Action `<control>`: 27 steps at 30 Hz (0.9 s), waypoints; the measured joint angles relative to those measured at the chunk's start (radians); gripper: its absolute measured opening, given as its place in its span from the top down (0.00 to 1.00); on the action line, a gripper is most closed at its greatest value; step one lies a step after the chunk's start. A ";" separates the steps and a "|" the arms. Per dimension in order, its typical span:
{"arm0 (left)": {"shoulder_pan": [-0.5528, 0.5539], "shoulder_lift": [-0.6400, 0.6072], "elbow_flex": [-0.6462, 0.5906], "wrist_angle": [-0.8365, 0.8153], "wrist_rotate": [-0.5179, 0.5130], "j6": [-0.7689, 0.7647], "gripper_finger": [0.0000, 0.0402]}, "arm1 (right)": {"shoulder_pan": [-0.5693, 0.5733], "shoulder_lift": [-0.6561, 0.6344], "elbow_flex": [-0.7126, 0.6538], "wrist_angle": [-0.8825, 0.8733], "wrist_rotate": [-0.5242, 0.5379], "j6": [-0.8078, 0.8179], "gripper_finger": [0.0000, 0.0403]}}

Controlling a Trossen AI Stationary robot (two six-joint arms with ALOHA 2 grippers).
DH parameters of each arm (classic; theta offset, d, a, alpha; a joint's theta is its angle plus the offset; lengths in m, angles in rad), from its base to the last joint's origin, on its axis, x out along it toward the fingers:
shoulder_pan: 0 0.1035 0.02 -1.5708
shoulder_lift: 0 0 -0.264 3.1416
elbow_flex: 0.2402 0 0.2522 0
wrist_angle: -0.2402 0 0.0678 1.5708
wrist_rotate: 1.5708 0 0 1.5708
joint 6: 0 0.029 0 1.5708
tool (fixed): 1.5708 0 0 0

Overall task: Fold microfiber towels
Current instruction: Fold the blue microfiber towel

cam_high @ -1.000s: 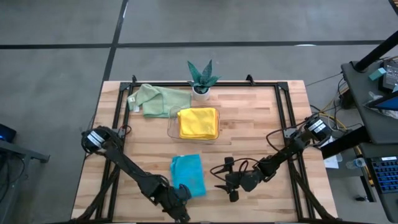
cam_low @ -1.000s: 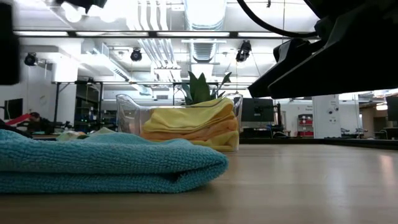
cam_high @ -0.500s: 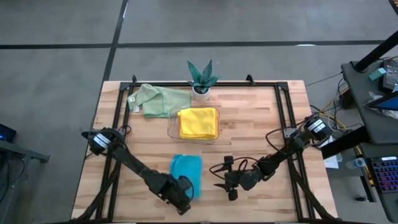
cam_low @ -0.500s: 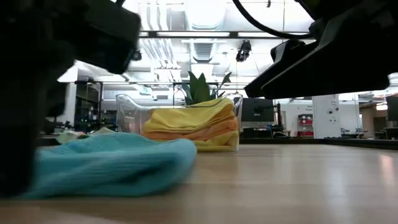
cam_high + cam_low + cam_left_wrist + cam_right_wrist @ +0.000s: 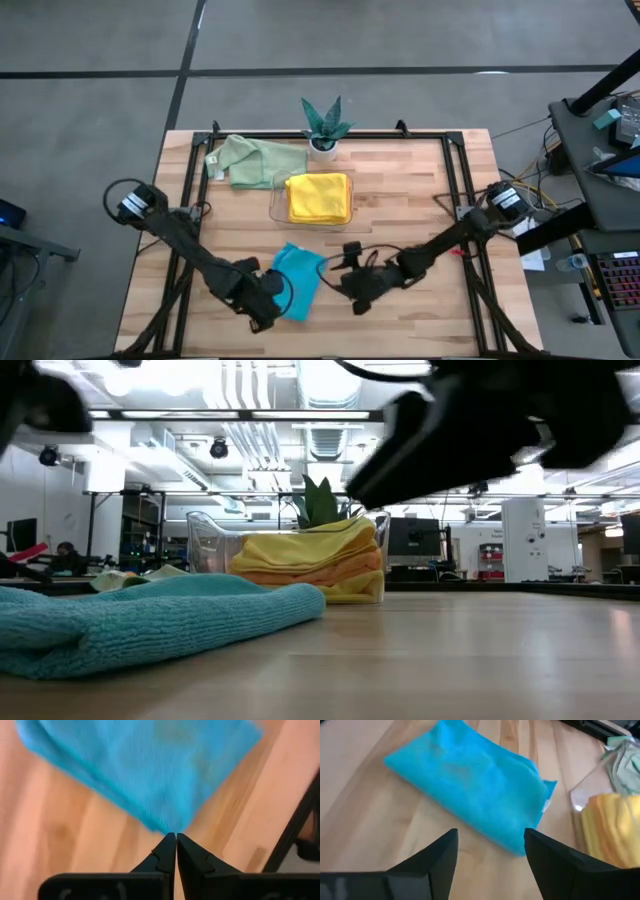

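The left gripper (image 5: 176,836) is clenched, its fingertips empty above a corner of the teal-blue towel (image 5: 297,277). The right gripper (image 5: 490,845) stands released just beside that towel's opposite edge, with the clear tray (image 5: 277,196) of yellow towels (image 5: 319,197) beyond.

The tabletop (image 5: 400,210) is light wood planks with a black frame along its edges, standing on a grey concrete floor (image 5: 90,90) crossed by dark seams. Beyond it lies a large workshop hall — bright strip lights and pale ducts (image 5: 330,405) on the ceiling, dark monitors (image 5: 408,540), a white cabinet (image 5: 522,540) — with a cluttered desk (image 5: 605,130) alongside
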 joint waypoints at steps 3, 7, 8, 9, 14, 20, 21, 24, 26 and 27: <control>-0.030 -0.034 0.000 0.007 -0.166 0.035 1.00 | -0.068 0.000 0.079 -0.091 -0.091 -0.061 0.48; -0.076 -0.079 -0.009 0.007 -0.412 0.081 1.00 | -0.175 0.002 0.153 -0.128 -0.224 -0.122 0.50; -0.085 -0.089 -0.016 0.007 -0.460 0.097 1.00 | -0.202 0.002 0.168 -0.128 -0.257 -0.128 0.51; -0.092 -0.098 -0.025 0.008 -0.500 0.107 1.00 | -0.227 0.002 0.182 -0.128 -0.287 -0.134 0.52; -0.098 -0.177 -0.121 0.012 -0.625 0.122 1.00 | -0.319 0.041 0.251 -0.114 -0.368 -0.147 0.55; -0.096 -0.297 -0.269 0.033 -0.769 0.147 1.00 | -0.335 0.176 0.398 -0.147 -0.393 -0.193 0.56; -0.095 -0.322 -0.289 0.033 -0.807 0.145 1.00 | -0.335 0.200 0.430 -0.162 -0.393 -0.203 0.56; -0.094 -0.400 -0.345 0.048 -0.946 0.124 1.00 | -0.338 0.275 0.547 -0.233 -0.393 -0.215 0.56; -0.094 -0.447 -0.381 0.072 -1.000 0.129 1.00 | -0.342 0.321 0.621 -0.310 -0.393 -0.229 0.56; -0.094 -0.466 -0.398 0.069 -1.011 0.125 1.00 | -0.343 0.345 0.655 -0.342 -0.393 -0.235 0.56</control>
